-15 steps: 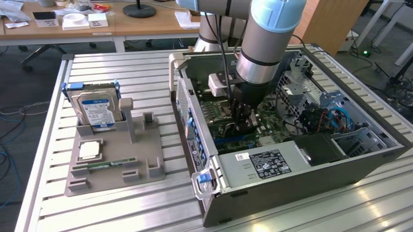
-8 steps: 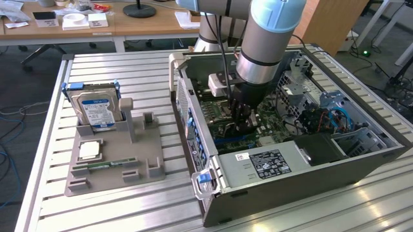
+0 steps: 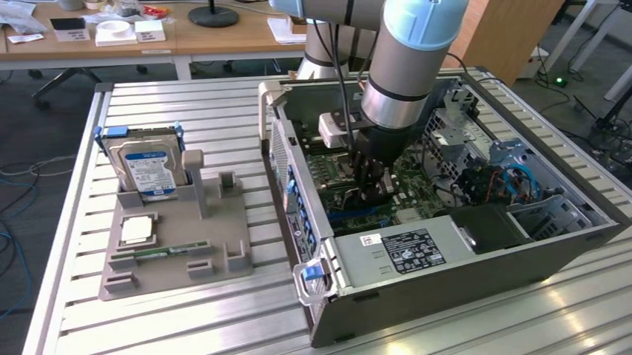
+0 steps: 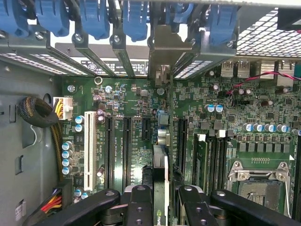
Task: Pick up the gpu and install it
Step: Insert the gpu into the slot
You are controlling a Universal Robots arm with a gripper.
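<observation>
The gripper (image 4: 163, 195) clenches the gpu (image 4: 160, 162) edge-down between its jaws, its long axis apparently lined along a motherboard (image 4: 221, 108) slot, bracket (image 4: 161, 49) toward the blue latches (image 4: 94, 19)

Colours at a glance
Motherboard (image 4: 141, 108) green; slot latches (image 4: 94, 19) blue; gpu (image 4: 160, 169) dark, bracket tan-silver; gripper (image 4: 164, 194) black; hard drive (image 3: 148, 166) silver, blue-labelled.

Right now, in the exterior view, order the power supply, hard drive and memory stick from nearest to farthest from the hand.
1. Power supply, in the case beside the hand holding the graphics card.
2. Hard drive and memory stick, both on the tray at the exterior view's left: too close to call.
</observation>
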